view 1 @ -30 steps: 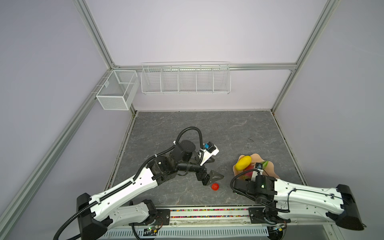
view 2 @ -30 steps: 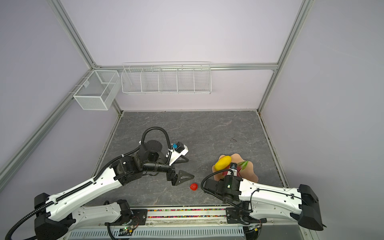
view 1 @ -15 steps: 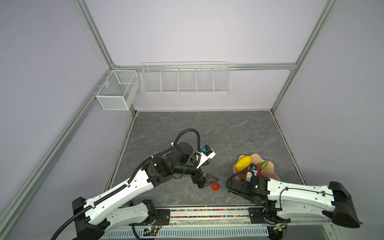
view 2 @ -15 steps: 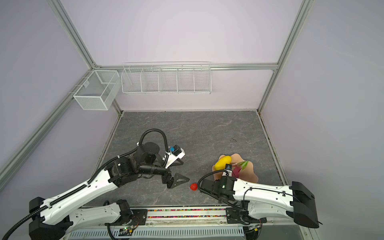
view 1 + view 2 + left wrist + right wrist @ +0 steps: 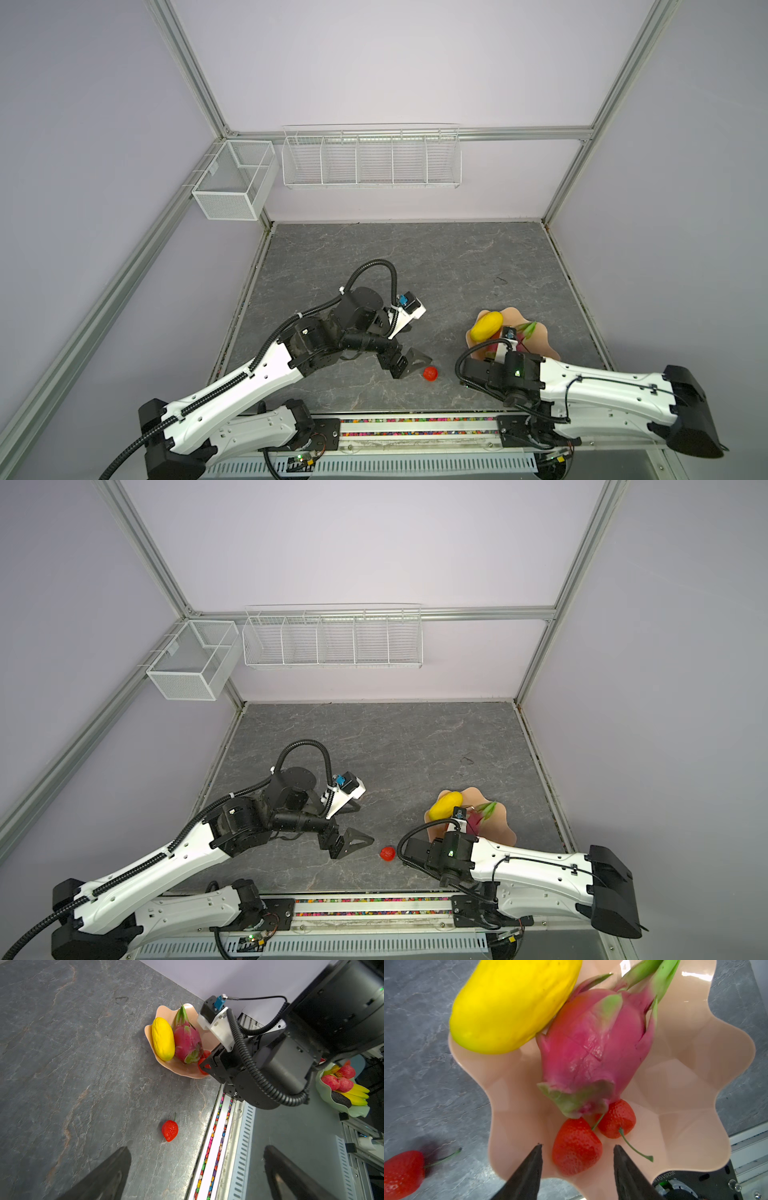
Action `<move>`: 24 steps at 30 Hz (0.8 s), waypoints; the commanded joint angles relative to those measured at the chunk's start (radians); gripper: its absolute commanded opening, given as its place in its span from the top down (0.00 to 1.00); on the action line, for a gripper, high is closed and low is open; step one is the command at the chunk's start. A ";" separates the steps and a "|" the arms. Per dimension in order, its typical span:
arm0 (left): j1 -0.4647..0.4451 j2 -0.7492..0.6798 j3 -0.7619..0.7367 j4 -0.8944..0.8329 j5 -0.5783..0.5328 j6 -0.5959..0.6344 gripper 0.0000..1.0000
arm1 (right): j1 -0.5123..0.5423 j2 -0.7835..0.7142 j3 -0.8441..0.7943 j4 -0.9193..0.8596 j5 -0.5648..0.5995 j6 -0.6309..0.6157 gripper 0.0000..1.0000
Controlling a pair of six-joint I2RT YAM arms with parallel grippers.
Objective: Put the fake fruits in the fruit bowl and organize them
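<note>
The peach fruit bowl (image 5: 540, 347) (image 5: 500, 831) (image 5: 180, 1072) (image 5: 685, 1064) sits at the front right. In it lie the yellow fruit (image 5: 487, 325) (image 5: 445, 805) (image 5: 163, 1039) (image 5: 512, 1001), the dragon fruit (image 5: 188, 1043) (image 5: 593, 1053) and two red strawberries (image 5: 576, 1147) (image 5: 616, 1119). My right gripper (image 5: 577, 1146) is open, its fingers either side of the nearer strawberry with gaps. A third strawberry (image 5: 430, 373) (image 5: 387, 853) (image 5: 170, 1130) (image 5: 402, 1172) lies on the table left of the bowl. My left gripper (image 5: 409, 361) (image 5: 353, 841) (image 5: 196, 1148) is wide open and empty, just left of it.
White wire baskets (image 5: 370, 166) hang on the back wall and a mesh box on the left wall. A rail with coloured beads (image 5: 415, 428) runs along the table's front edge. Beyond that edge, a green bowl of other fruit (image 5: 342, 1093) shows in the left wrist view.
My right gripper has opened, and the strawberry between its fingers now rests in the bowl. The left arm has drawn slightly nearer the front, beside the loose strawberry.
</note>
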 commanded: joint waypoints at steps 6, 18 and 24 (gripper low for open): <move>-0.002 -0.051 -0.029 -0.025 -0.063 -0.060 0.00 | 0.009 0.027 0.112 0.093 0.059 -0.297 0.39; -0.009 -0.161 0.065 -0.346 -0.126 -0.144 0.01 | 0.051 0.335 0.156 0.707 -0.287 -1.021 0.25; -0.009 -0.233 0.065 -0.385 -0.184 -0.204 0.01 | 0.014 0.382 0.100 0.790 -0.345 -1.040 0.23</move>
